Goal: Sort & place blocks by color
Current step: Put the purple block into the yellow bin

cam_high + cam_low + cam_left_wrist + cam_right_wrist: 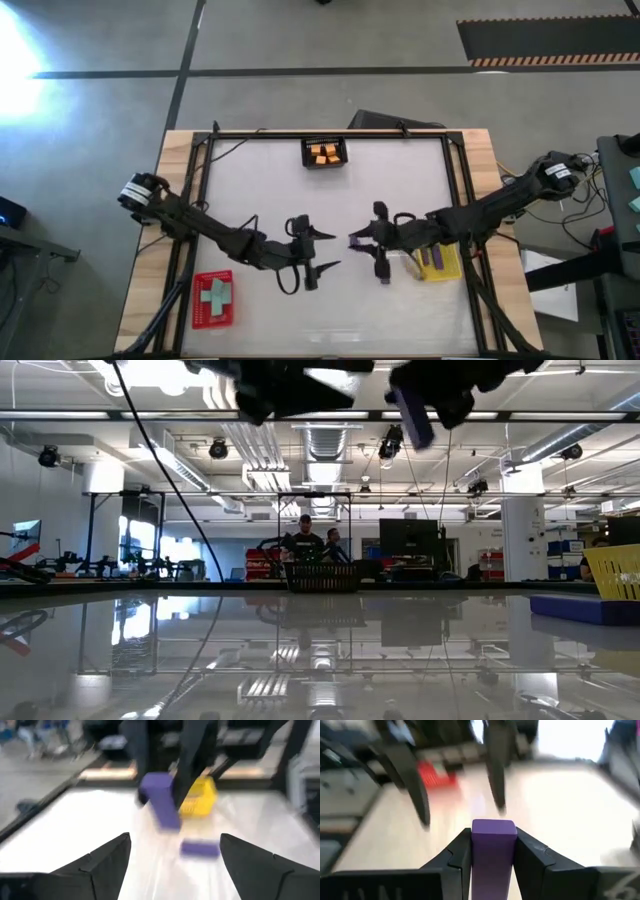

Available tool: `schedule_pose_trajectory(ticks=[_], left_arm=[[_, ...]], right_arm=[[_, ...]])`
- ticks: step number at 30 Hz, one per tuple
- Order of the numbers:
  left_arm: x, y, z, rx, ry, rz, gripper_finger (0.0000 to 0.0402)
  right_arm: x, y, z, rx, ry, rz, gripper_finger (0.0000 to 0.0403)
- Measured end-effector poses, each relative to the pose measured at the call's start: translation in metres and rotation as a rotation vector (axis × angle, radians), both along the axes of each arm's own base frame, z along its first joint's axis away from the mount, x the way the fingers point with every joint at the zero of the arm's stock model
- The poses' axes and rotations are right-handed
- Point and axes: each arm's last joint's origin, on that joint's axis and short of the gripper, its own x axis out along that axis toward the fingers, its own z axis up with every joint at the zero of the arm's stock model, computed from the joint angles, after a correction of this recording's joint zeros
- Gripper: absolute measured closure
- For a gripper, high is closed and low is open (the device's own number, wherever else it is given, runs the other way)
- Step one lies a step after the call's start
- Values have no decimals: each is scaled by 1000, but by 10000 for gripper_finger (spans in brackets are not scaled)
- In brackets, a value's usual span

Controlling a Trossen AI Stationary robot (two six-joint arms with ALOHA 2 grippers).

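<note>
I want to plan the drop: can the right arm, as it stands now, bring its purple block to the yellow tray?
Probably yes. The right gripper holds the purple block, and the yellow tray lies close beside that arm with only another purple block between; the left gripper stands apart.

One camera looks straight down on the whole worktop (330, 200); another sits level with its surface; each wrist camera faces the opposite arm close up.

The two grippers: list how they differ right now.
The left gripper stands wide open and empty; the right gripper is shut on a purple block. The left gripper is nearer the red tray, the right nearer the yellow tray. Both are dark, two-fingered, and face each other mid-table.
</note>
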Motion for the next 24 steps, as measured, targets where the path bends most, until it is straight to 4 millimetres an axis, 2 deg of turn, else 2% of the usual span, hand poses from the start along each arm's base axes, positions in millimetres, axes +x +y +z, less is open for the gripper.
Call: schedule_pose_trajectory(ticks=[4,9,12,18,24], left_arm=[[-7,4,0,-29,64,48,113],[-9,3,2,-33,63,44,113],[-10,1,3,-34,60,38,113],[-11,0,3,-34,59,33,114],[-12,-1,1,-31,63,29,114]], right_arm=[[-9,-7,6,106,350,-178,309],[-36,-14,8,202,774,-412,309],[-52,-17,7,278,951,-531,309],[-69,-17,-13,414,1168,-615,309],[-81,-19,-37,433,1278,-663,309]])
